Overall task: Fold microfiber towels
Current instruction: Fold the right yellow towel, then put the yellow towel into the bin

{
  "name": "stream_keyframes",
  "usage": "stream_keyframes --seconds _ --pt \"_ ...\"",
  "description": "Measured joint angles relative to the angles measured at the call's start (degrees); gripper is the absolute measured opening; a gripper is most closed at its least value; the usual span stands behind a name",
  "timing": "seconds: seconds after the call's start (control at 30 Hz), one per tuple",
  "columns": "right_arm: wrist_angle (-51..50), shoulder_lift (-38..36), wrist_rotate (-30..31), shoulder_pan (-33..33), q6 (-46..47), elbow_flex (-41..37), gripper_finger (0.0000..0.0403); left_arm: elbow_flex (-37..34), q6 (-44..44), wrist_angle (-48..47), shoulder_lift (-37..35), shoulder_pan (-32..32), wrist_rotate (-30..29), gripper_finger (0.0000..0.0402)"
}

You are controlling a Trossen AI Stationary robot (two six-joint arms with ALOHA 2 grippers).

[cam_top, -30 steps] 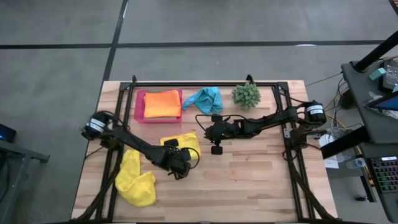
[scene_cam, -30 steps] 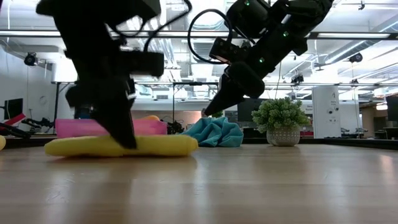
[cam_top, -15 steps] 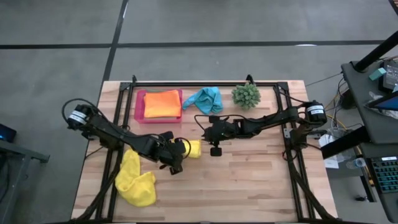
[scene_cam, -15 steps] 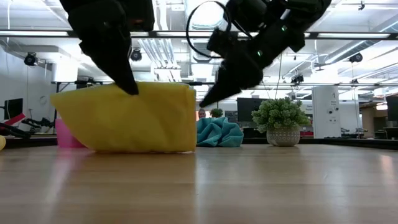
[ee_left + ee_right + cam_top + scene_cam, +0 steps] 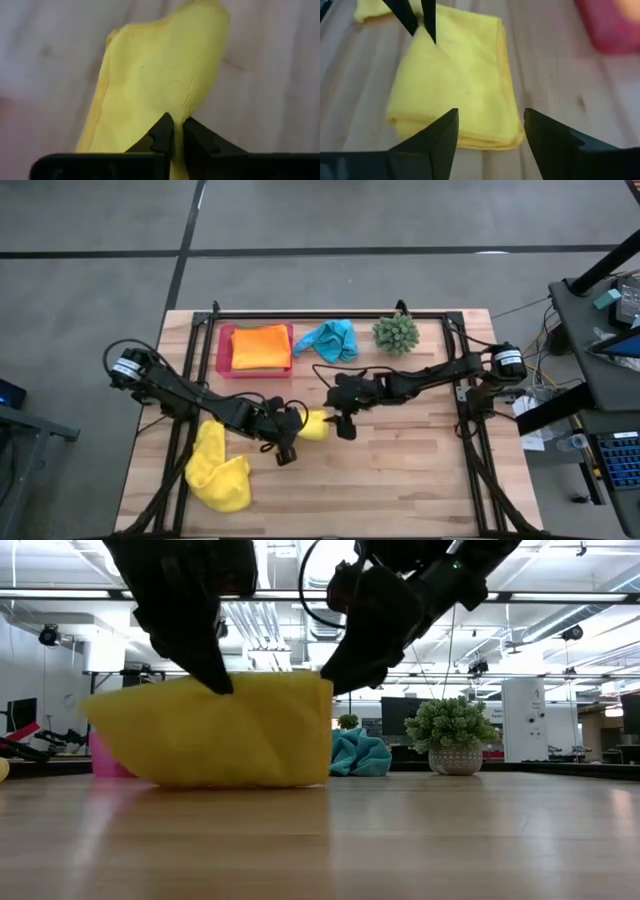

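Yellow microfiber, half-folded, stands lifted off the middle of the wooden table (image 5: 420,480): the yellow towel (image 5: 215,730) hangs by its top edge from the left gripper (image 5: 173,131), whose fingers are pinched tight on the cloth. The right gripper (image 5: 490,127), fingers spread wide and empty, hovers just beside the towel's other upper corner, with the towel's long axis running between the two arms. From above, both grippers hide most of the cloth. A second yellow towel (image 5: 218,470) lies crumpled near the table's front-left edge, well apart.
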Motion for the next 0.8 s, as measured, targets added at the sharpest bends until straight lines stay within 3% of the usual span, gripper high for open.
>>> stream_keyframes --seconds 0.37,0.5,0.63,0.8 --pt "-1.17 0.25 -1.6 0.13 8.2 -0.69 0.0219 -0.22 -1.05 1.48 0.0 -0.04 6.02 0.0162" --pt "-0.99 0.43 -6.36 0.14 11.29 -1.21 0.0218 -0.25 -6.4 -4.85 -0.92 -0.02 10.32 0.0205" --pt "-3.7 0.6 -8.79 0.14 11.86 -2.77 0.0206 -2.72 -13.22 -8.76 -1.97 -0.42 10.52 0.0213" --pt "-5.12 0.6 -8.61 -0.04 11.28 -3.72 0.0182 -10.29 -11.04 7.53 -0.91 0.33 10.28 0.019"
